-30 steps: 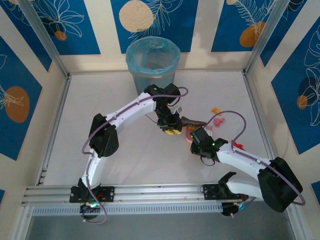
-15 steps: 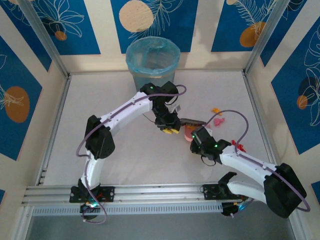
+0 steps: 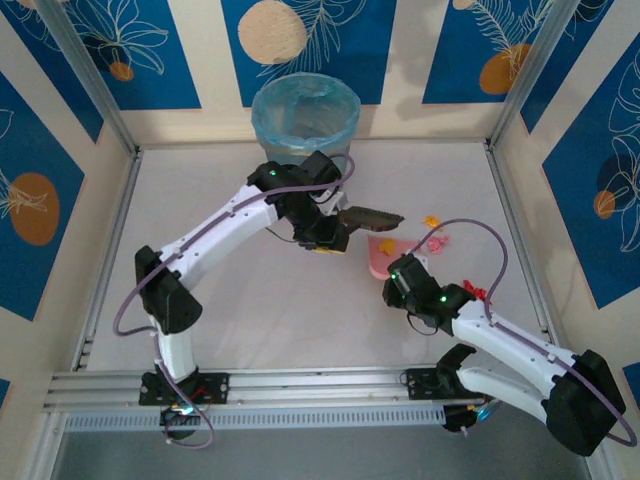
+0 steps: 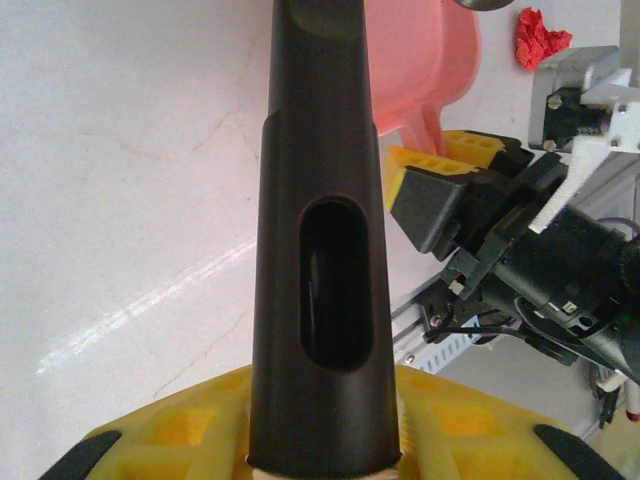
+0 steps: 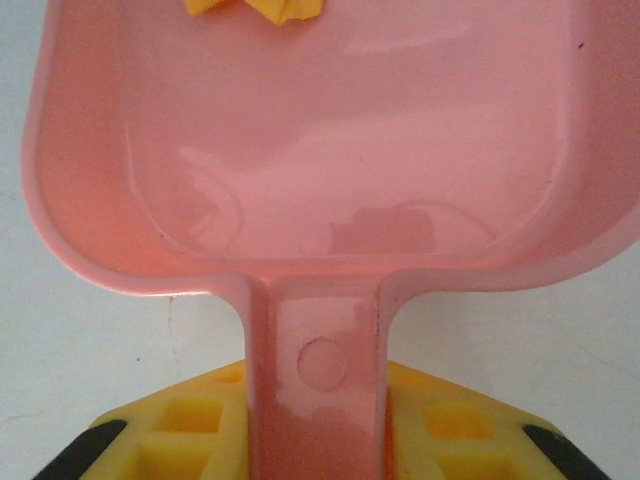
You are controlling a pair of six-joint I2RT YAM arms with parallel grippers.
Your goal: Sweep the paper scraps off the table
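Metal rail [image 3: 300, 385] runs along the near edge of the table [image 3: 220, 310], with both arm bases on it. Next out, mid-right, is the right gripper [image 3: 396, 272], jaws clamped tight on the handle of the pink dustpan [image 3: 381, 256], pan mouth facing away.

The paper scraps [image 3: 436, 243] are all on the right side. The red scrap [image 3: 473, 292] is just right of the right wrist, the pink scrap [image 3: 440, 240] right of the pan, and the orange scrap [image 3: 430, 221] a bit farther back.

Just left of the pan, the left gripper [image 3: 330, 243] is closed on the dark brush [image 3: 372, 217]. Its head sticks out past the pan's far edge; can't tell if it touches the table.

The right wrist cam adds an orange-yellow scrap [image 5: 262, 8] at the pan's far lip. The left wrist cam adds the slot in the brush handle.

The bin [image 3: 305, 115], blue liner, stands at the far wall, well apart from the scraps.
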